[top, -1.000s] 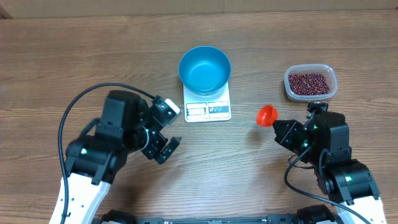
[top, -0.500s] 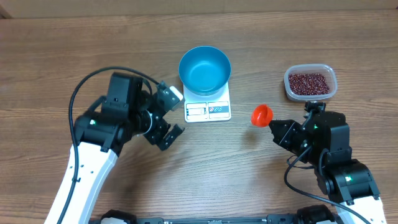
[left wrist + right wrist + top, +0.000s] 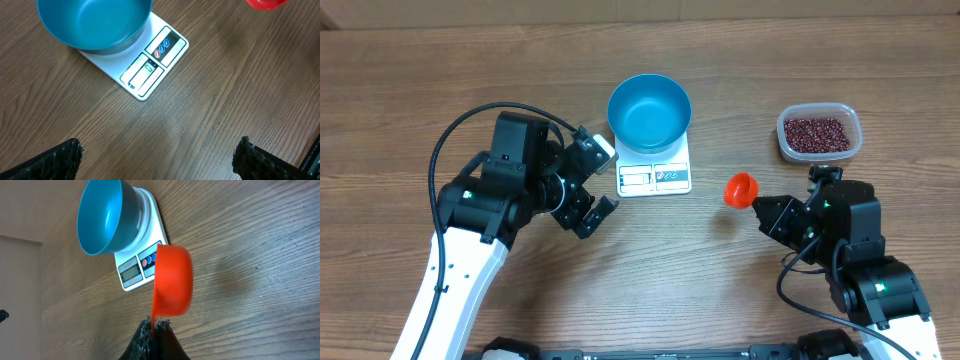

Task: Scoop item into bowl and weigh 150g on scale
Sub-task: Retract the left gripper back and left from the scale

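The beans [image 3: 817, 132], small, dark red-brown and oval, lie heaped in a clear plastic tub [image 3: 858, 140] towards the far right of the counter [image 3: 420, 100]. The tub has rounded corners and is nearly full.

The round blue bowl [image 3: 649, 112] stands near the middle of the counter, towards its far edge. It is deep and its inside shows plain blue. It sits on the far half of the white scale [image 3: 655, 178], covering the platform. The display and button panel stay in sight along the scale's near edge.

Between scale and tub, nearer the front edge, a small red scoop [image 3: 741, 188] hangs above the wood. The right jaws are clenched on its handle, and its cup points towards the scale. From the right wrist the cup [image 3: 172, 282] is turned on its side and hides part of the scale's corner.

The left jaws are spread wide and grasp nothing, just beside the scale's left edge.
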